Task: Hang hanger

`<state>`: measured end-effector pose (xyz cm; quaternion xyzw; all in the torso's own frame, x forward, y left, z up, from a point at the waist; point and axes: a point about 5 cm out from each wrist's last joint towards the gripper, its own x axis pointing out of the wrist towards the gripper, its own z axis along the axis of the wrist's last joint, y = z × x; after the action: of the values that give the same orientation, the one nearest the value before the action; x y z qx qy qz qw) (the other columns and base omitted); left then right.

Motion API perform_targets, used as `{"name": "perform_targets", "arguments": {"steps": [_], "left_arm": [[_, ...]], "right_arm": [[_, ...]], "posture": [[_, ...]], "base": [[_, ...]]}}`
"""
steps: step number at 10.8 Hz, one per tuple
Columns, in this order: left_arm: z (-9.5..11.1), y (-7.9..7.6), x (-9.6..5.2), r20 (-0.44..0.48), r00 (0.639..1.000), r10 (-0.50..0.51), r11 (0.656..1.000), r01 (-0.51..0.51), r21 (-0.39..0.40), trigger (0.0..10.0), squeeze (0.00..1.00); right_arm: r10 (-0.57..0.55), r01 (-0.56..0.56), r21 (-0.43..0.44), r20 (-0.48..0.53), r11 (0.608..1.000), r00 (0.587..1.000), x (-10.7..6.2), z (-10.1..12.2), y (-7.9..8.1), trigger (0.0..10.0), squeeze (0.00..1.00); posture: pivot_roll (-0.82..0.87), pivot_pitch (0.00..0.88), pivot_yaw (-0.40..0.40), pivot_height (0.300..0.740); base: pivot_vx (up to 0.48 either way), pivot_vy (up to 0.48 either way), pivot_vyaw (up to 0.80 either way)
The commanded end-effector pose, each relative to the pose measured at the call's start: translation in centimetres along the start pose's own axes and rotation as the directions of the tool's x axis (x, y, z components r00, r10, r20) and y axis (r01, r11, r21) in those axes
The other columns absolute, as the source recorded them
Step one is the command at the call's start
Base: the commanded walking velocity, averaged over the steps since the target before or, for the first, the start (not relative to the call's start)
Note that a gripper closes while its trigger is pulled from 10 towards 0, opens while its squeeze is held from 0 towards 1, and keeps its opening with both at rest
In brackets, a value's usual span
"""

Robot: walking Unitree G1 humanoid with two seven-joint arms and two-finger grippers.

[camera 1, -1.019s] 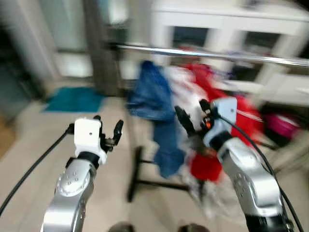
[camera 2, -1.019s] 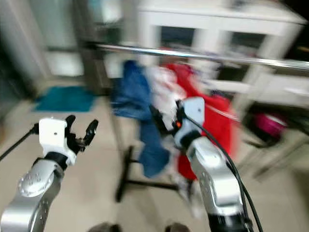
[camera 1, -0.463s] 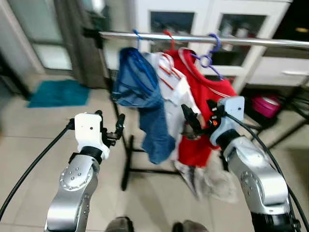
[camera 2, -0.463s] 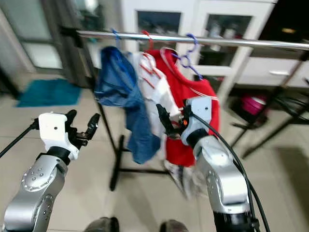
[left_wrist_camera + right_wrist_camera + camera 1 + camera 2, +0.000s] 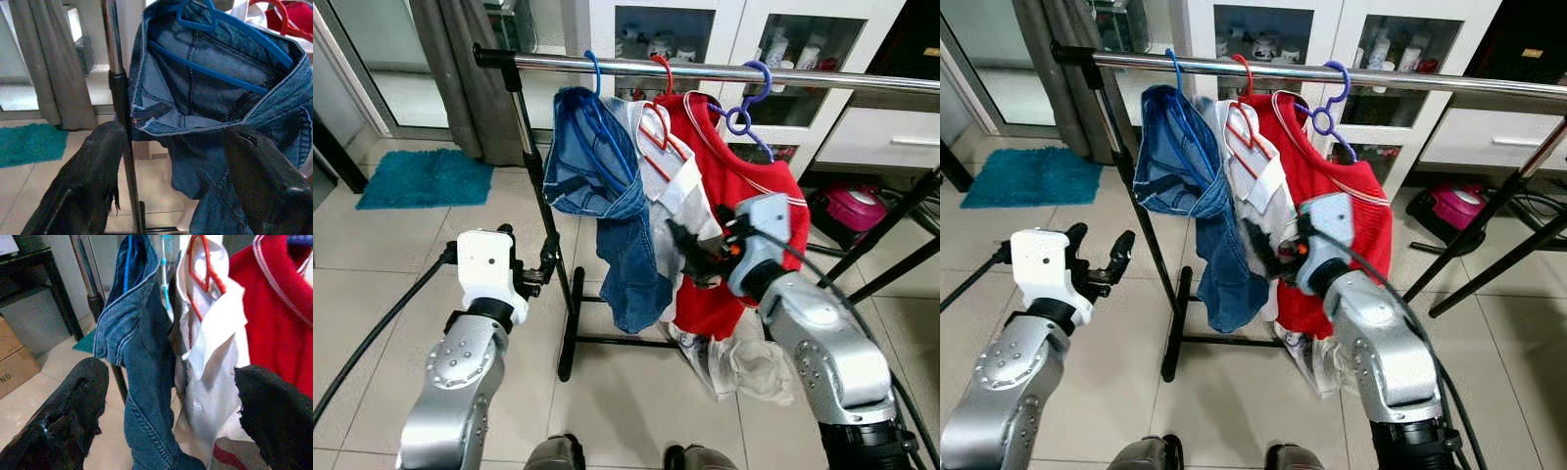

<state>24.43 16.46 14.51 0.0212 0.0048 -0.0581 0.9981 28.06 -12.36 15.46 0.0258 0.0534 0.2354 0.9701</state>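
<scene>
Hung on the steel rail by upturned hooks: a blue hanger with jeans, a red hanger with a white shirt and a purple hanger with a red shirt, their shoulder bars slanting across the rail. Below the rail, right gripper spread wide, just short of the white shirt, all three hangers above it. Under the rail's left end, left gripper also spread wide, facing the jeans.
</scene>
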Motion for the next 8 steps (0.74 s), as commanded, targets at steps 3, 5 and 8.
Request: {"name": "perform_targets", "arguments": {"steps": [3,5,8], "left_arm": [[-0.28,-0.02,-0.62,-0.036,0.999,-0.033,0.999,0.033,0.010,10.0,0.00],[-0.28,-0.43,-0.55,-0.038,0.998,-0.041,0.999,0.041,0.003,10.0,0.00],[-0.31,-0.46,-0.91,-0.031,0.998,-0.051,0.999,0.051,0.000,10.0,0.00]], "right_arm": [[-0.009,0.009,0.010,-0.050,1.000,0.999,-0.78,-0.87,0.33,10.0,0.00],[-0.019,0.019,0.000,-0.054,1.000,0.998,-0.99,-0.77,0.07,10.0,0.00],[-0.023,0.023,0.011,-0.011,1.000,1.000,-0.93,-0.74,0.40,10.0,0.00]], "posture": [[-0.04,0.172,0.029,0.740],[-0.05,0.176,0.030,0.740],[-0.02,0.157,0.046,0.740]], "base": [[0.000,0.000,0.00],[0.000,0.000,0.00],[0.000,0.000,0.00]]}}
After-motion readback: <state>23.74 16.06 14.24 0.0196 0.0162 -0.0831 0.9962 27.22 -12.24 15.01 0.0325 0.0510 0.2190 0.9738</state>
